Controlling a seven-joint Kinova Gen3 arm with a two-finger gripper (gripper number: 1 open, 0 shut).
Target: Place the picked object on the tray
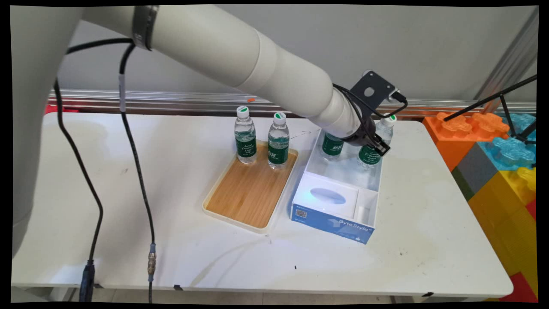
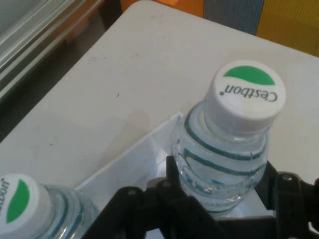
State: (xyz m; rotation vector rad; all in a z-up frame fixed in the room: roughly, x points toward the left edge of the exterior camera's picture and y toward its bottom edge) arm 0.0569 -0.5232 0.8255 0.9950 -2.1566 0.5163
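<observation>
Standing upright, cap up, a clear water bottle (image 2: pixel 227 149) with a green label and green-and-white cap sits in the back right corner of the white box (image 1: pixel 339 206), pinched by the claw (image 1: pixel 377 146). Another bottle (image 1: pixel 332 145) shares the box; two more (image 1: pixel 245 135) (image 1: pixel 278 140) stand on the wooden tray (image 1: pixel 251 193) on the table (image 1: pixel 171 257).

I see clear bottles (image 1: pixel 245 135) with dark green labels and white caps (image 2: pixel 247 94) bearing a green leaf-shaped patch; a cream-rimmed tray (image 1: pixel 251 189) with light woodgrain; a white box (image 1: pixel 339 189) with a blue near face; a black gripper (image 1: pixel 377 146); orange, blue and yellow blocks (image 1: pixel 493 146) at right.
</observation>
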